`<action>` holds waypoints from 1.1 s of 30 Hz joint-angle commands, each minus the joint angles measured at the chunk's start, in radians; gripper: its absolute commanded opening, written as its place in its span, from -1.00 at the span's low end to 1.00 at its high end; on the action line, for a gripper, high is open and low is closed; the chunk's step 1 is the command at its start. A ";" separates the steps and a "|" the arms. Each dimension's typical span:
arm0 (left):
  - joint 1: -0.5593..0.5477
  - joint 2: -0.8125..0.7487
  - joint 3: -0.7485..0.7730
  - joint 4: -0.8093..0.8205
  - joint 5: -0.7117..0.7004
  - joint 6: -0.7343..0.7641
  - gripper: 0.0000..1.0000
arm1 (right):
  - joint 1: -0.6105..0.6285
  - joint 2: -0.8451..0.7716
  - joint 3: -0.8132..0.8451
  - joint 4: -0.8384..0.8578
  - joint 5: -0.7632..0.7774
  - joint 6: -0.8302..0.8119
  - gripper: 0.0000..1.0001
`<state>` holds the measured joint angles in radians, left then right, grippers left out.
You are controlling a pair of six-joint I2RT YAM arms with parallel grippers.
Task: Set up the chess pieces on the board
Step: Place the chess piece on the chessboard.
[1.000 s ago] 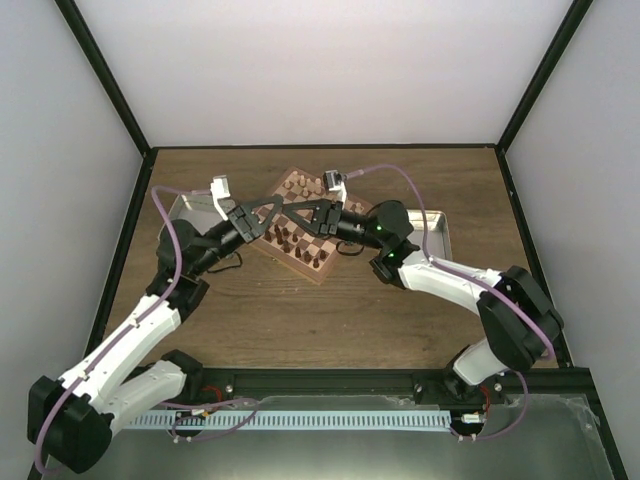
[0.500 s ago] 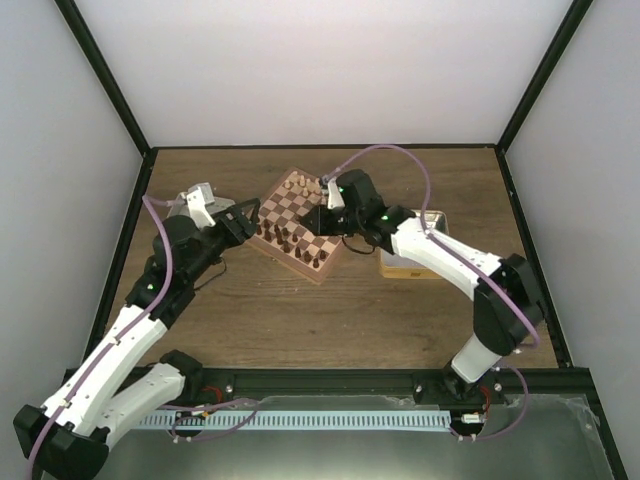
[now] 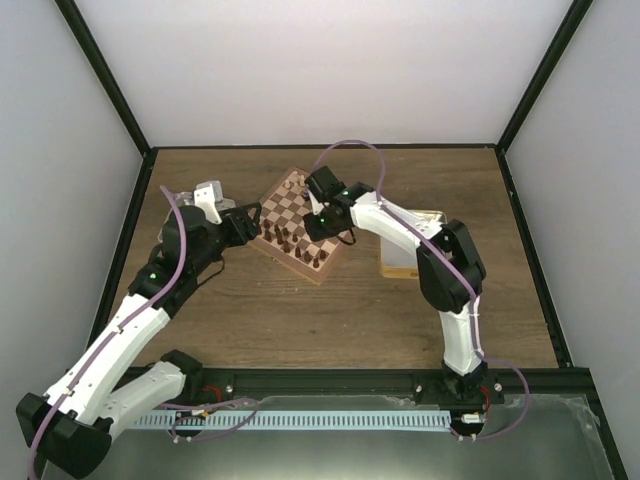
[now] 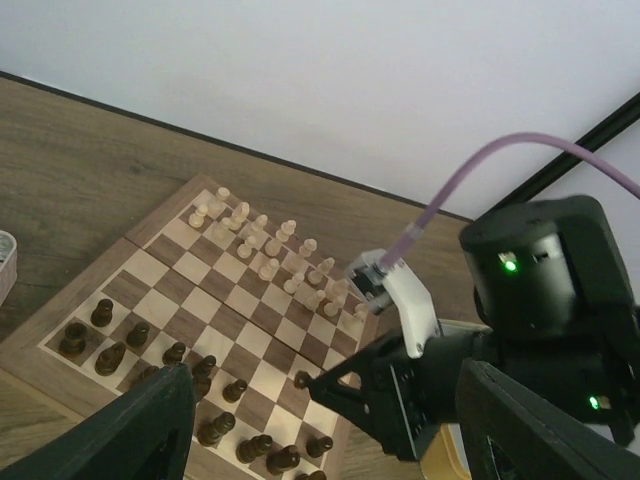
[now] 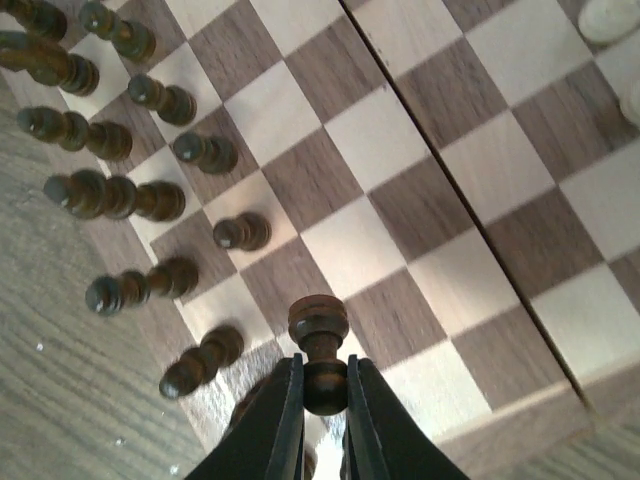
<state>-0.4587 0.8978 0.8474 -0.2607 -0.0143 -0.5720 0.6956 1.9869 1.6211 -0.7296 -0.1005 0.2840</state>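
L tool (image 3: 254, 224) had sprung wide open, empty, & backed off left of the board (image 3: 285, 212), while R tool (image 5: 322, 386), pinching a dark pawn (image 5: 318, 330), swung over its near corner, so placement looked imminent.

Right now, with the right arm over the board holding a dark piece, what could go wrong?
1. The right gripper pinches the dark pawn just under its head, so it may tilt or topple on release.
2. Other dark pieces stand close beside the likely drop spot on the board. The descending gripper could knock them.
3. The open left gripper sits at the board's edge, close to the right gripper. The two might clash.
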 commanded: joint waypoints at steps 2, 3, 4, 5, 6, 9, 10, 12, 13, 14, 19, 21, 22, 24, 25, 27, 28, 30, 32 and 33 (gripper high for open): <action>0.005 0.006 0.021 -0.027 0.011 0.043 0.47 | 0.013 0.086 0.136 -0.094 0.015 -0.083 -0.82; 0.005 0.009 0.018 -0.028 0.012 0.041 0.47 | 0.014 0.096 0.147 -0.099 0.001 -0.094 -0.81; 0.005 0.017 0.017 -0.028 0.013 0.038 0.47 | 0.016 0.107 0.159 -0.104 -0.013 -0.102 -0.81; 0.005 0.023 0.018 -0.029 0.015 0.036 0.46 | 0.018 0.117 0.172 -0.109 -0.025 -0.110 -0.80; 0.005 0.030 0.019 -0.029 0.019 0.034 0.46 | 0.020 0.127 0.184 -0.116 -0.036 -0.117 -0.80; 0.006 0.045 0.018 -0.029 0.034 0.030 0.46 | 0.029 0.162 0.223 -0.148 -0.051 -0.136 -0.80; 0.006 0.047 0.019 -0.029 0.037 0.029 0.46 | 0.032 0.172 0.233 -0.157 -0.053 -0.141 -0.80; 0.006 0.048 0.016 -0.028 0.039 0.030 0.46 | 0.037 0.186 0.249 -0.170 -0.053 -0.145 -0.79; 0.006 0.049 0.016 -0.028 0.040 0.030 0.46 | 0.037 0.192 0.254 -0.176 -0.053 -0.146 -0.79; 0.007 0.048 0.015 -0.027 0.040 0.032 0.46 | 0.039 0.196 0.260 -0.181 -0.052 -0.146 -0.79; 0.006 0.046 0.008 -0.028 0.038 0.034 0.46 | 0.040 0.206 0.274 -0.197 -0.019 -0.143 -0.75; 0.006 0.047 0.006 -0.026 0.039 0.032 0.46 | 0.041 0.211 0.279 -0.208 -0.015 -0.144 -0.74; 0.006 0.048 0.006 -0.025 0.040 0.031 0.46 | 0.041 0.212 0.279 -0.211 -0.012 -0.144 -0.74; 0.006 0.050 0.004 -0.022 0.042 0.029 0.46 | 0.041 0.215 0.280 -0.214 -0.011 -0.144 -0.72; 0.007 0.051 0.003 -0.022 0.043 0.028 0.46 | 0.041 0.216 0.280 -0.215 -0.011 -0.145 -0.71; 0.006 0.053 0.001 -0.019 0.043 0.027 0.46 | 0.041 0.217 0.282 -0.210 -0.016 -0.147 -0.69; 0.006 0.054 0.001 -0.017 0.045 0.026 0.46 | 0.041 0.219 0.282 -0.209 -0.019 -0.149 -0.69; 0.006 0.057 0.001 -0.017 0.048 0.026 0.45 | 0.042 0.224 0.286 -0.208 -0.021 -0.150 -0.68; 0.006 0.060 0.003 -0.018 0.050 0.026 0.45 | 0.042 0.236 0.296 -0.216 -0.011 -0.150 -0.68; 0.006 0.062 0.003 -0.020 0.050 0.025 0.45 | 0.042 0.240 0.302 -0.219 -0.009 -0.151 -0.68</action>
<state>-0.4576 0.9501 0.8490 -0.2859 0.0250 -0.5484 0.7300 2.1910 1.8626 -0.9241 -0.1253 0.1463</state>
